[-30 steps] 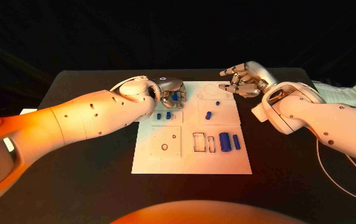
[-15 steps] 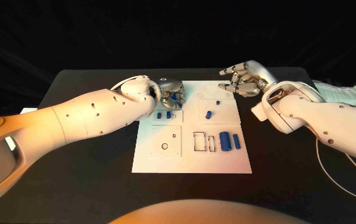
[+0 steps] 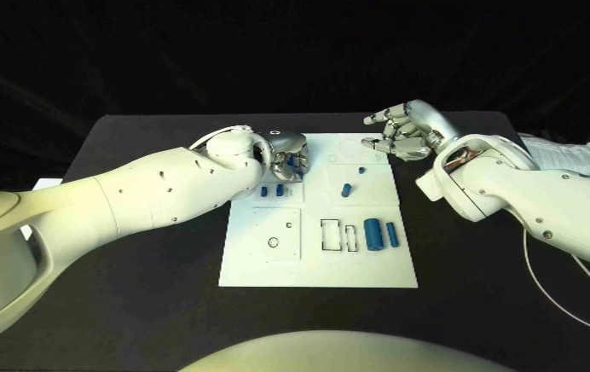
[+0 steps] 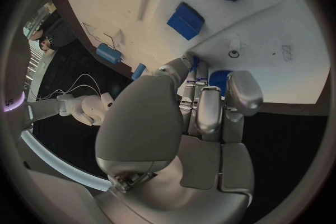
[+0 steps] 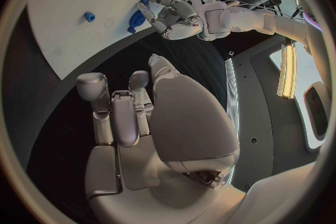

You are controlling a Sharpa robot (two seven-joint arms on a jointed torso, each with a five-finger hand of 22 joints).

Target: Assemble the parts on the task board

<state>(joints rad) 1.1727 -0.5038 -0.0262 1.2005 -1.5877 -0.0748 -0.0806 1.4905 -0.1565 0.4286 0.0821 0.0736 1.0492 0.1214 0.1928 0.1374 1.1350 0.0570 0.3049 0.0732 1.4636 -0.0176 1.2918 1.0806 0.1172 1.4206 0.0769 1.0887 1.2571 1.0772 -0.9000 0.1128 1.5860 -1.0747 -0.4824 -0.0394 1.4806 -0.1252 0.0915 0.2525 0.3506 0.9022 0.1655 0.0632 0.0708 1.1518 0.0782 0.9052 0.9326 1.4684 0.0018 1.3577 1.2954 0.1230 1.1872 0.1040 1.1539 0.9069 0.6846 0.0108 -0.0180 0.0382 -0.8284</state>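
Nestling within the left hand (image 3: 284,152), a blue part (image 3: 292,156).

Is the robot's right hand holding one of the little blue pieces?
No. In the right wrist view the right hand has its fingers apart over the black table with nothing in them, beside the task board.

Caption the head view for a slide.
Left hand holds a blue part over the white task board; right hand hovers empty.
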